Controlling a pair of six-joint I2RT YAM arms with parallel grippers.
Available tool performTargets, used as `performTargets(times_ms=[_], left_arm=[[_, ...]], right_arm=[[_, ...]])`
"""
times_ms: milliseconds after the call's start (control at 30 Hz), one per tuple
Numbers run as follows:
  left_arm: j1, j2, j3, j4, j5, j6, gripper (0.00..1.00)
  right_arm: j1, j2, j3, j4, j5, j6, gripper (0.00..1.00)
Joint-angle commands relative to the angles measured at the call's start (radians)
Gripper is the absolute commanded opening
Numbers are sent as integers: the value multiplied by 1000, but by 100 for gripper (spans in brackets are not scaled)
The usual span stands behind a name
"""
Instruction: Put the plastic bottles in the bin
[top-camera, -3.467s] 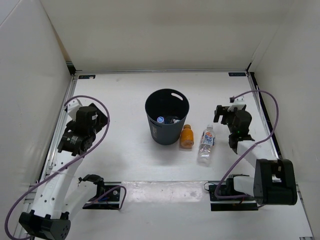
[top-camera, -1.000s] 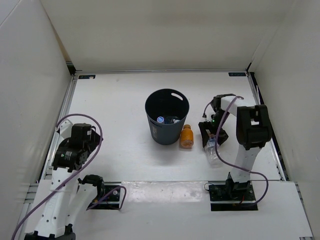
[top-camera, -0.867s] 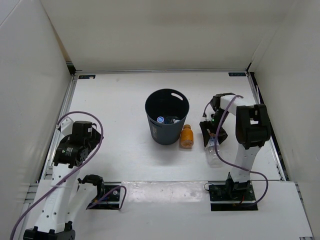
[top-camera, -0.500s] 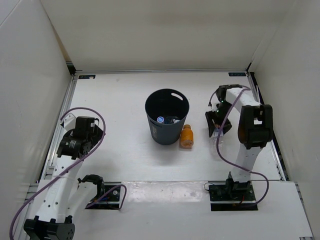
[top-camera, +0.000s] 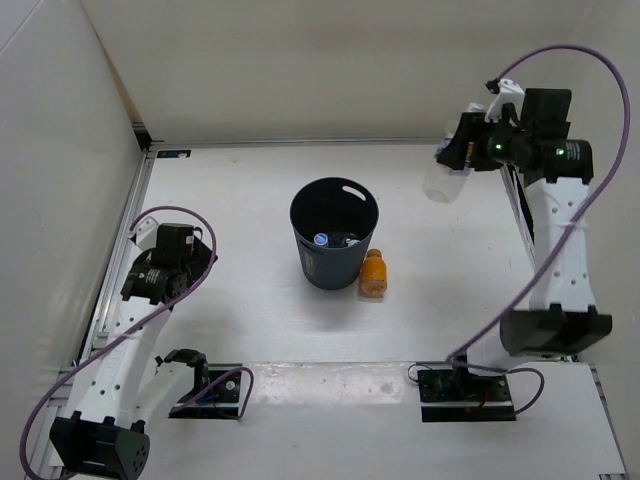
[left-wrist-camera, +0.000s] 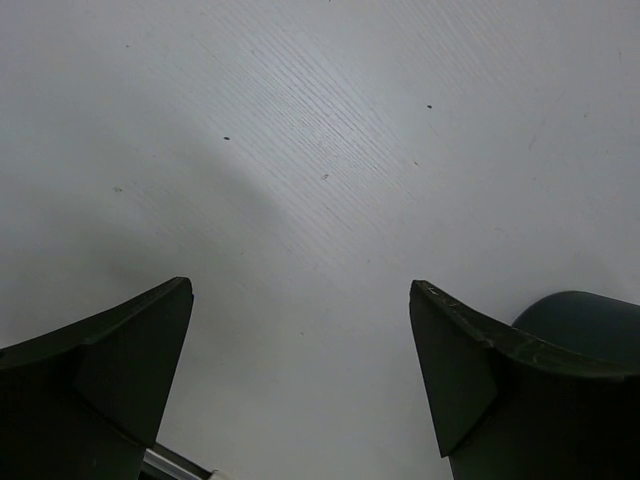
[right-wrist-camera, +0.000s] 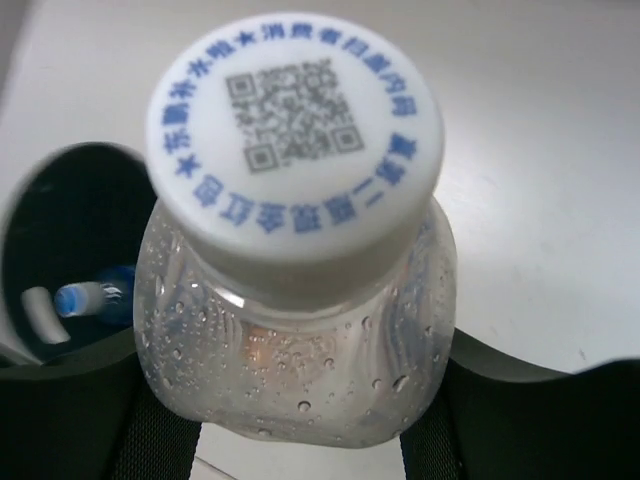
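My right gripper (top-camera: 462, 160) is raised high at the back right, shut on a clear plastic bottle (top-camera: 443, 180) with a white cap (right-wrist-camera: 295, 150). Its fingers squeeze the bottle's body (right-wrist-camera: 300, 360). The dark blue-grey bin (top-camera: 334, 232) stands mid-table, to the left of and below the held bottle. A blue-capped bottle (top-camera: 322, 240) lies inside the bin (right-wrist-camera: 60, 260). A short orange bottle (top-camera: 373, 273) lies on the table against the bin's right side. My left gripper (left-wrist-camera: 300, 330) hangs open over bare table at the left, with the bin's rim (left-wrist-camera: 580, 310) at its right finger.
White walls close in the table on the left, back and right. A black rail (top-camera: 512, 190) runs along the right edge under the raised right arm. Purple cables loop off both arms.
The right gripper shut on the clear bottle beside the orange one and lifted it up and back to the far right. The left gripper came down a little and turned slightly.
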Motion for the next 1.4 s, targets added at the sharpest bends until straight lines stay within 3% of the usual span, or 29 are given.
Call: performTargets(times_ms=[0,67,100,133,200,367,733,933,1000,1033,1100,1200,1300,1367], left_arm=[[9,-5,-12,52,33,0,100],[7,-13,-16,60,36,12,100],[7,-14,-24,66,36,16,100],[7,-27,-26,69,36,22,100],[10,-36,-32,74,38,31,100],[27,-37,-32,72,53,54,100],[48,-59,-49,71,85,75,100],[50,-80,-66,66,88,63,100],[48,-85,-67,55,87,65,100],[52,-87,-67,51,85,65,100],[52,-97,-70,48,82,63,100],[55,-110,-79,49,82,65,100],[61,-114,-79,42,82,69,100],[62,-119,-82,39,81,72,100]], right_arm=[[170,-130,-70,327,-149,98,14],[273,-208,-201,442,-163,66,17],[309,-232,-275,603,-169,45,23],[343,-276,-316,652,-187,22,31],[457,-345,-454,799,-230,-37,36],[661,-324,-506,757,-178,-133,38],[640,-144,-371,675,-163,-139,42],[681,-149,-369,635,79,-225,63],[725,-167,-374,611,167,-276,79],[741,-181,-378,614,316,-277,90],[782,-210,-386,647,447,-280,90],[761,-239,-334,654,475,-273,90],[665,-255,-254,645,497,-143,90],[566,-264,-230,635,506,35,90]])
